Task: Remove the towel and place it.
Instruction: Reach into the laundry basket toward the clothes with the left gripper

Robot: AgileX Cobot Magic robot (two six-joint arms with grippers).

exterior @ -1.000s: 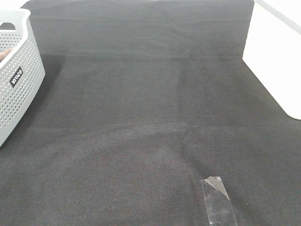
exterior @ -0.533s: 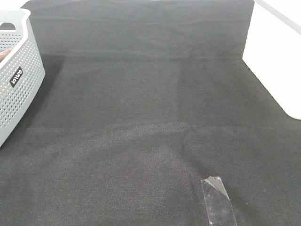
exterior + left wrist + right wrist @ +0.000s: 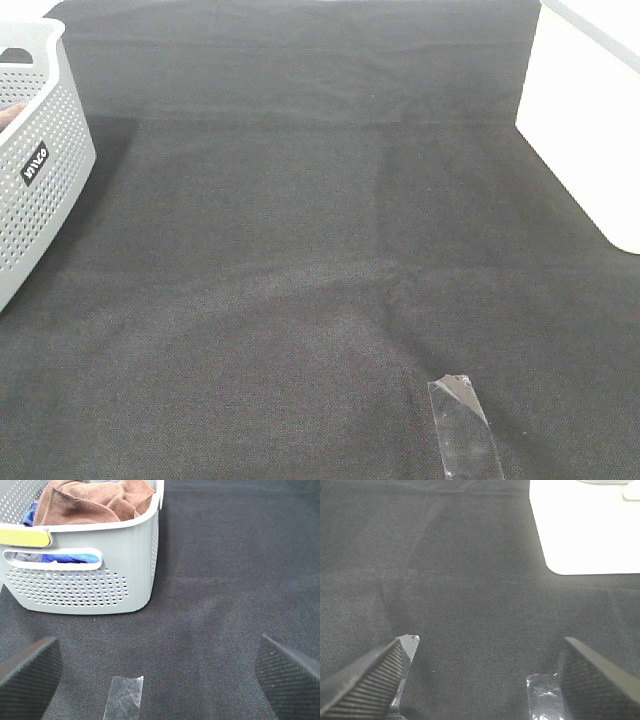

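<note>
Send left gripper (image 3: 160,680) — apart, empty — to basket (image 3: 50,190) at ten o'clock. Pinch top fold of towel (image 3: 95,502). Hold right gripper (image 3: 480,680), likewise apart, clear.

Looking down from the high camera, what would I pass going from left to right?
Grey perforated basket → strip of clear tape → white panel, all resting on the black cloth.

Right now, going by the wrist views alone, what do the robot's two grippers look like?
Only the fingertips show. The left gripper has two black, wedge-shaped pads with a fine dimpled texture. The right gripper has dark tips of the same shape, ribbed in fine parallel lines. No cables or markings are in view, and the high view shows no arms.
</note>
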